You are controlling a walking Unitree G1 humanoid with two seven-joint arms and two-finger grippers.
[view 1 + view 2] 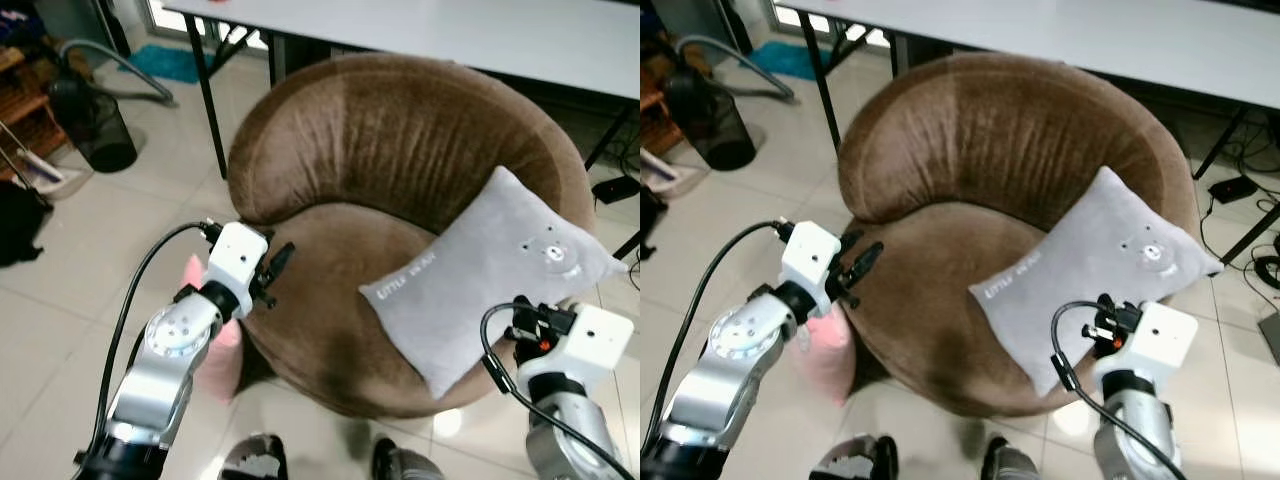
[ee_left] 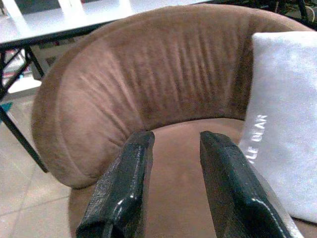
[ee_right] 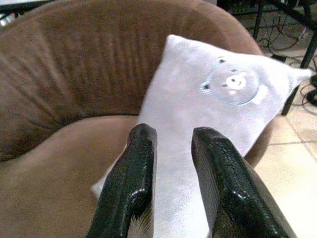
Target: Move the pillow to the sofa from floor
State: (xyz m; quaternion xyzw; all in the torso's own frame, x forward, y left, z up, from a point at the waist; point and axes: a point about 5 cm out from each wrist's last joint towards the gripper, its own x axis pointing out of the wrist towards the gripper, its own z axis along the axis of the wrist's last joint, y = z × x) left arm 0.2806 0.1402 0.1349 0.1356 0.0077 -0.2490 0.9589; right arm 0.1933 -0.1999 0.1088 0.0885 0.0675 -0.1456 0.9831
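Observation:
A grey pillow (image 1: 495, 275) with a bear face and white lettering lies on the seat of the round brown sofa (image 1: 400, 130), leaning against its right side. My right gripper (image 3: 171, 133) is open just in front of the pillow's lower edge, with nothing between its fingers. My left gripper (image 1: 280, 262) is open at the sofa's left front edge and points across the bare seat (image 2: 176, 141). A pink pillow (image 1: 825, 350) stands on the floor against the sofa's left side, partly hidden behind my left arm.
A white table (image 1: 450, 30) on black legs stands right behind the sofa. A black bin (image 1: 95, 125) and a grey hose are at the far left. Cables (image 1: 1240, 190) lie on the tiled floor at the right. My feet (image 1: 255, 460) are by the sofa's front.

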